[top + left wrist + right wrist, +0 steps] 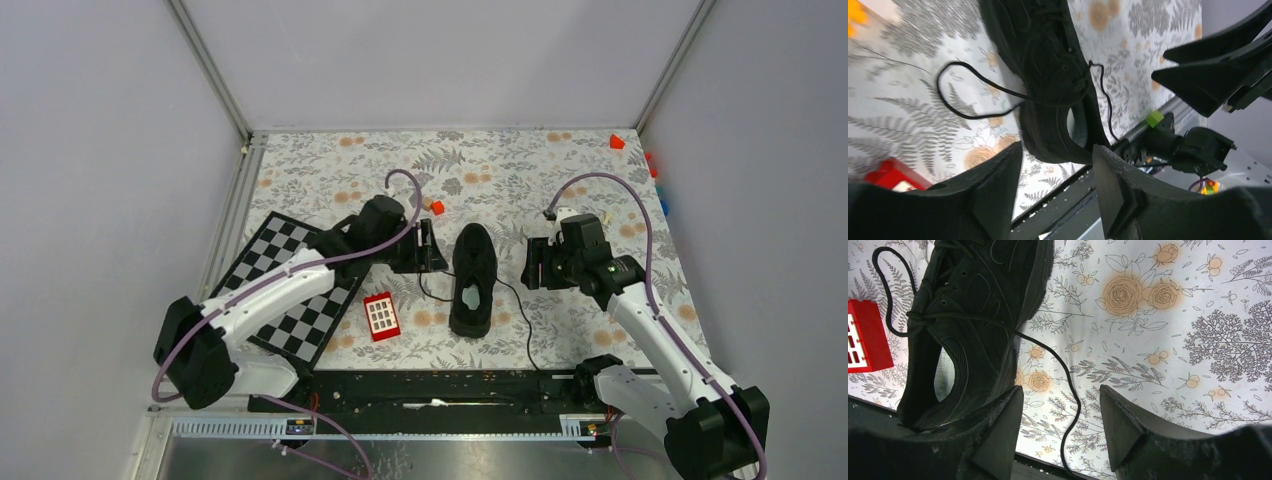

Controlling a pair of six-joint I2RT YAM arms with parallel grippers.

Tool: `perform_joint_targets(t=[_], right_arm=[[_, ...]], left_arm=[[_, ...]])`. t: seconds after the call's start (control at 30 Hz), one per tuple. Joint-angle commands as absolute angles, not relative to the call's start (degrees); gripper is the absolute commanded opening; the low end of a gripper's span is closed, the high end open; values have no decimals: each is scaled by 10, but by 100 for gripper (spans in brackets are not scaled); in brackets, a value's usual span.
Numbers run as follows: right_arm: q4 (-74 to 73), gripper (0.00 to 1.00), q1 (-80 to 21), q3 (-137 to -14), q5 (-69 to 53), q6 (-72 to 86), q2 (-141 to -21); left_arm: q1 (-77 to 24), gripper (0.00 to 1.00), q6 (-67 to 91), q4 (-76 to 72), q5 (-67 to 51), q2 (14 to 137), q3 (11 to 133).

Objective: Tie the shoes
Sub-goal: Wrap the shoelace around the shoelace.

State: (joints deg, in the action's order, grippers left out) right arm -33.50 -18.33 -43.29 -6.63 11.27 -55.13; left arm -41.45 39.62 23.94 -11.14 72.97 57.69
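One black low-top shoe [473, 279] lies in the middle of the flowered cloth, toe away from the arm bases. Its laces are crossed over the tongue [930, 316]. One loose lace end [433, 294] loops out on the left. The other lace end [521, 322] trails right and down toward the front rail. My left gripper [428, 248] hovers open just left of the shoe, nothing between its fingers [998, 190]. My right gripper [532, 266] hovers open just right of the shoe. The right lace [1071, 405] runs on the cloth below its spread fingers [998, 437].
A red block [381, 316] with a white grid lies left of the shoe's heel. A chessboard [290, 290] lies under the left arm. Small coloured blocks sit near the left gripper [437, 207] and at the back right corner [617, 141]. The black rail [440, 388] runs along the front edge.
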Motion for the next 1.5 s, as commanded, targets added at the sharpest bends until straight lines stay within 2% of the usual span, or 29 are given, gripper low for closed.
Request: perform_joint_targets(t=[0.0,0.23,0.53,0.7,0.87,0.97,1.0,1.03,1.27,1.47], right_arm=[[-323,64,-181,-445,-68,117,-552],[-322,64,-181,-440,-77,115,-549],[-328,66,-181,-450,-102,104,-531],[-333,66,-182,-461,-118,91,-532],[-318,66,-182,-480,-137,81,-526],[-283,62,-186,-482,-171,72,-514],[-266,61,-189,-481,-185,66,-509],[-251,60,-195,-479,-193,61,-505],[-185,56,-291,-488,-209,-43,-524],[-156,52,-374,-521,-193,-132,-602]], left_arm=[[-431,56,500,192,-152,778,581],[-434,59,664,40,-93,768,479],[-433,61,689,-19,-57,829,478],[-430,60,705,-55,-88,868,482],[-429,48,698,-46,-69,882,492],[-423,22,677,-42,-58,895,502],[-421,9,674,-44,-61,897,503],[-419,1,672,-44,-64,895,505],[-416,0,657,14,-68,856,527],[-416,0,665,51,-91,828,540]])
